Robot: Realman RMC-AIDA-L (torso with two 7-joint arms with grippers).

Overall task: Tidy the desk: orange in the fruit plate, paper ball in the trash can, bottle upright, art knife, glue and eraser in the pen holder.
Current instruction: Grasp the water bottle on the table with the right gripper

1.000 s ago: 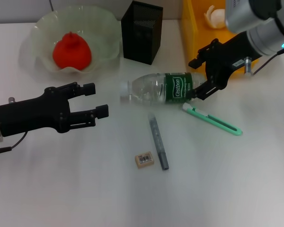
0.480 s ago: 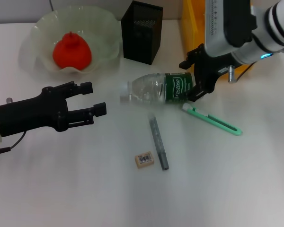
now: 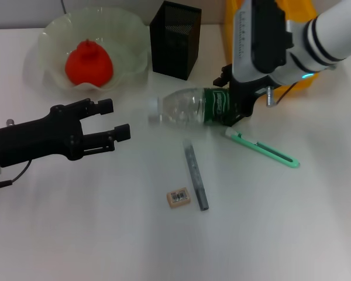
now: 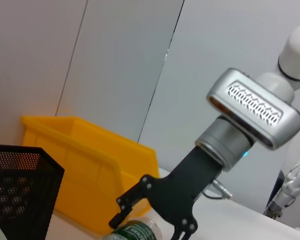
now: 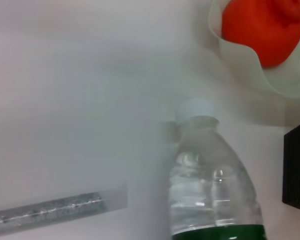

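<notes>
A clear bottle (image 3: 187,109) with a green label lies on its side mid-table, cap to the left. My right gripper (image 3: 229,99) is open, with its fingers on either side of the bottle's bottom end; the left wrist view shows it (image 4: 151,226) over the bottle (image 4: 135,233). My left gripper (image 3: 118,120) is open and empty, left of the bottle. The orange (image 3: 89,63) sits in the fruit plate (image 3: 47,40). A green art knife (image 3: 263,150), a grey glue stick (image 3: 196,177) and an eraser (image 3: 178,197) lie on the table. The paper ball is hidden.
The black mesh pen holder (image 3: 175,38) stands behind the bottle. A yellow bin (image 3: 233,28) is at the back right, partly behind my right arm. The right wrist view shows the bottle (image 5: 215,190), glue stick (image 5: 50,210) and orange (image 5: 262,24).
My right arm has swung left and turned, bringing its gripper over the bottle's bottom end; it now hides the paper ball in the bin. The left arm has barely moved.
</notes>
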